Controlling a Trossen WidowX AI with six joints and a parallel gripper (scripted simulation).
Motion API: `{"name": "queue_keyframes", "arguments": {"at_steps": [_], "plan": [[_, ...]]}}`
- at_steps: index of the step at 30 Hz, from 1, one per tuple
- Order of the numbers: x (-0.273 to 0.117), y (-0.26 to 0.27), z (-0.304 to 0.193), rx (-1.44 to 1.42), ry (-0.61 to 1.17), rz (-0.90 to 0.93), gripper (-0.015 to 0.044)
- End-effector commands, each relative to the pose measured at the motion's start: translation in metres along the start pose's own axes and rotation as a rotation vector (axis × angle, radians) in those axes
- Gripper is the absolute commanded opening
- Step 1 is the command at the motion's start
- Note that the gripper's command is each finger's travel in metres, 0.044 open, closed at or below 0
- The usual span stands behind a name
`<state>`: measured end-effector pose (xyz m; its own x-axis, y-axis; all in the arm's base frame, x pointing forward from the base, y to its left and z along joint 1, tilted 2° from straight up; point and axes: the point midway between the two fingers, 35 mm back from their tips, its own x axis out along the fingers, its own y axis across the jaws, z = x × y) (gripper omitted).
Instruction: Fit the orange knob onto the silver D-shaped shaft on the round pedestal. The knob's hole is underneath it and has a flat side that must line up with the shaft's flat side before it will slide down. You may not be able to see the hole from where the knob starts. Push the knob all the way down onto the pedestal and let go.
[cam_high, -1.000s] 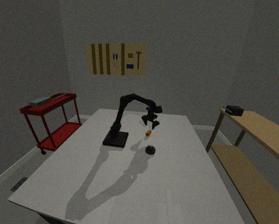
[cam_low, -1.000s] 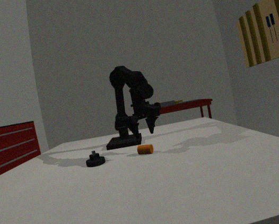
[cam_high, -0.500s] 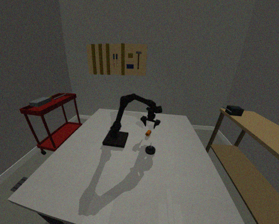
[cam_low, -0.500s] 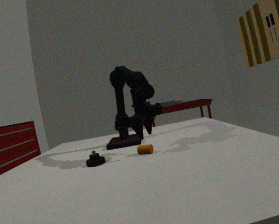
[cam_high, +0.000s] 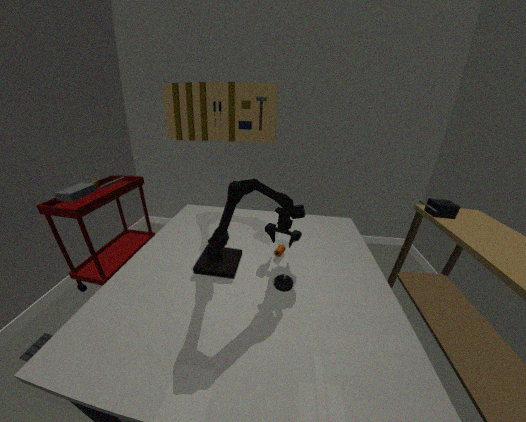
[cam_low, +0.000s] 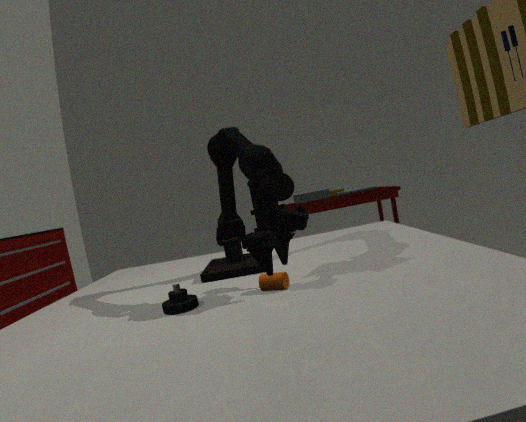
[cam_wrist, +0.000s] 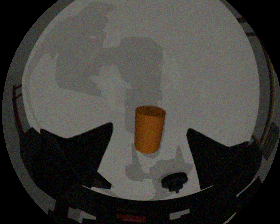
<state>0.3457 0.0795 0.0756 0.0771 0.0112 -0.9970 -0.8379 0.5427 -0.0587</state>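
Note:
The orange knob (cam_high: 280, 250) (cam_low: 274, 281) (cam_wrist: 149, 130) lies on its side on the table. Its hole and flat side cannot be made out. My gripper (cam_high: 282, 241) (cam_low: 277, 268) (cam_wrist: 151, 130) is open and empty, pointing down just above the knob; in the wrist view the knob appears between the two spread fingers. The round black pedestal (cam_high: 283, 283) (cam_low: 181, 304) (cam_wrist: 174, 181) stands a short way from the knob, left of it in the exterior view. Its silver shaft (cam_low: 176, 287) points up, bare; the shaft's flat side is too small to tell.
The arm's dark base plate (cam_high: 218, 262) (cam_low: 230, 269) sits on the white table (cam_high: 320, 320) (cam_low: 300, 355), beyond the pedestal and knob in the exterior view. A red cart (cam_high: 92, 200) and a wooden bench (cam_high: 480, 225) stand off the table to either side.

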Motion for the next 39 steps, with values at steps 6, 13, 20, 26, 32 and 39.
{"name": "queue_keyframes", "arguments": {"at_steps": [6,13,20,26,32,39], "plan": [[0.018,0.000,-0.001,-0.007,0.007,0.004,0.0440],[0.029,0.001,-0.001,-0.007,0.007,0.004,0.0440],[0.038,0.001,-0.002,-0.007,0.007,0.004,0.0440],[0.038,0.001,-0.002,-0.007,0.007,0.004,0.0282],[0.038,0.001,-0.002,-0.007,0.007,0.004,0.0240],[0.038,0.001,-0.002,-0.007,0.007,0.004,0.0227]]}}
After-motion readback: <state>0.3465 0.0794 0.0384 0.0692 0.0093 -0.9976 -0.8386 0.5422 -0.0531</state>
